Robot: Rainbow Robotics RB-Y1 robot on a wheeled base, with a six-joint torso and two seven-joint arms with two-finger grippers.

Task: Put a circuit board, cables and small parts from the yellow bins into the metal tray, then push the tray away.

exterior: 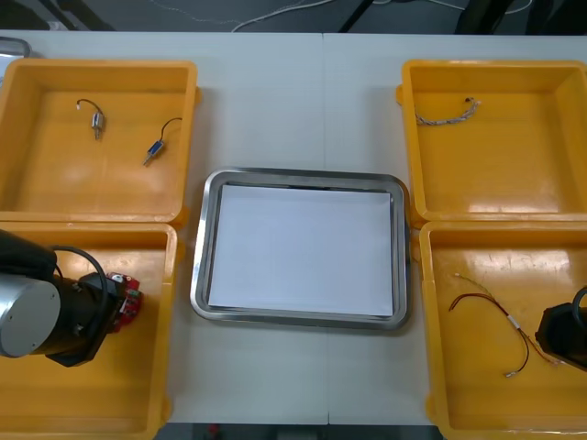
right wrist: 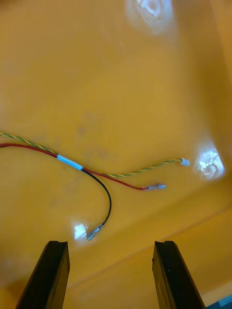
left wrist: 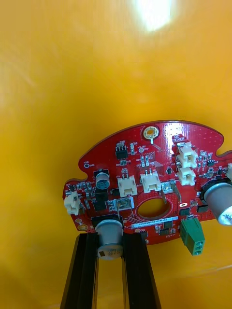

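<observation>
Left pincer (left wrist: 112, 239) pinches the near rim of the round red circuit board (left wrist: 150, 183) at a silver can (left wrist: 110, 236), inside the near-left yellow bin (exterior: 138, 394). From above the board is partly hidden by the gripper, component face toward the wrist. Right pincer (right wrist: 110, 246) is spread over the red and yellow cable (right wrist: 121, 176) in the near-right bin (exterior: 486, 403); the cable runs far-left to near-right. Far-left bin (exterior: 55, 183): two small metal parts (exterior: 96, 119). Far-right bin (exterior: 514, 174): twisted cable (exterior: 447, 113). Metal tray (exterior: 298, 174), white inside, sits mid-bench (exterior: 275, 101).
</observation>
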